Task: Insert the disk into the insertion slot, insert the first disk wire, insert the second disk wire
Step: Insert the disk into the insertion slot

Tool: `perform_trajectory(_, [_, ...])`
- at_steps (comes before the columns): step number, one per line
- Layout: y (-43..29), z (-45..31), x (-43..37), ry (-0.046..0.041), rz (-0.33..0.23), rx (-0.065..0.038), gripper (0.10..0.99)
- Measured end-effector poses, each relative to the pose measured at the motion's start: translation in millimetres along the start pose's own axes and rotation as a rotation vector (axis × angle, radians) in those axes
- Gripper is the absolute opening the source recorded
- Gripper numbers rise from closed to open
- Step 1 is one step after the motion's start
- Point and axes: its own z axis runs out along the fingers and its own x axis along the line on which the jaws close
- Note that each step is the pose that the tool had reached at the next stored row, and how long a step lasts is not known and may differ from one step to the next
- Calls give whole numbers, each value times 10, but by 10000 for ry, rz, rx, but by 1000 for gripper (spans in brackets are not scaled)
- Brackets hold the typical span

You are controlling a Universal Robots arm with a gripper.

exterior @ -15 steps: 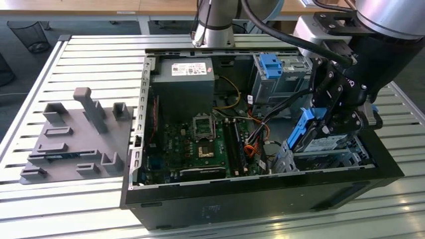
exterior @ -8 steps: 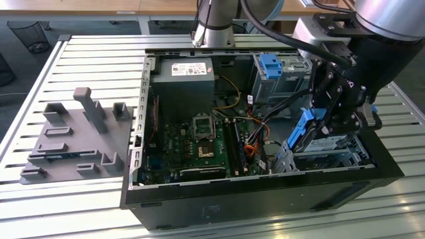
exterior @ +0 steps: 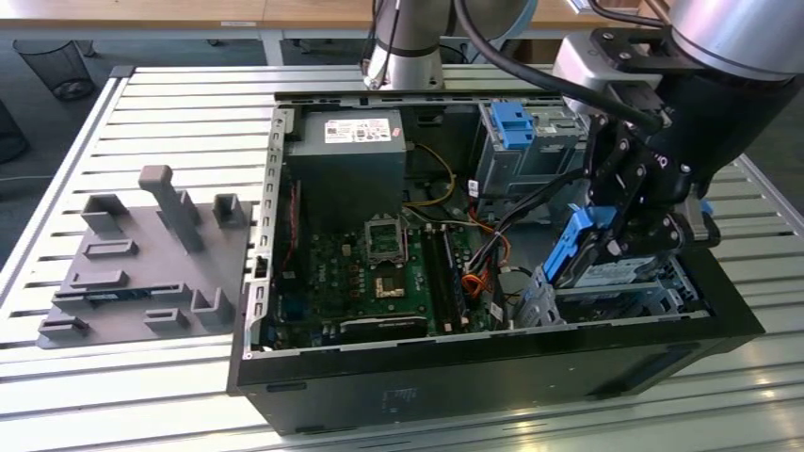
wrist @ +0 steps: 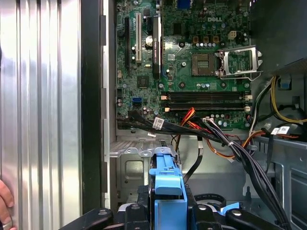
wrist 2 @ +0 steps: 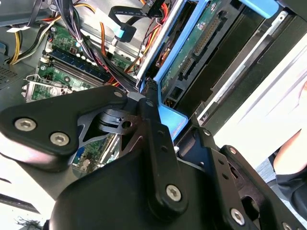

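My gripper (exterior: 632, 235) is shut on the disk (exterior: 586, 247), which is clipped in a bright blue frame and tilted steeply on edge. It hangs just above the insertion slot (exterior: 628, 294), a silver perforated cage in the case's corner at the exterior view's right. In the second wrist view a black finger (wrist 2: 154, 125) presses the blue frame (wrist 2: 171, 120), and the disk's green circuit side (wrist 2: 192, 48) faces the camera. The first wrist view has the blue frame (wrist: 167, 184) between the fingers, over the cage wall (wrist: 133, 168). Loose black cables (wrist: 211, 136), one with a blue-tipped plug (wrist 2: 123, 32), lie beside the slot.
The open black computer case (exterior: 503, 377) lies on a slatted metal table (exterior: 164, 104). A taller grey bay with a blue tab (exterior: 509, 127) and a power supply (exterior: 345, 160) sit at its far side. A grey fixture plate (exterior: 138, 264) is at the exterior view's left. A hand (wrist: 5, 203) rests on the table.
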Motion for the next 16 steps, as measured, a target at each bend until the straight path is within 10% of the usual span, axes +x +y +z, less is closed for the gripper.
perform_trajectory(16, [0, 37, 0, 0, 0, 0, 365])
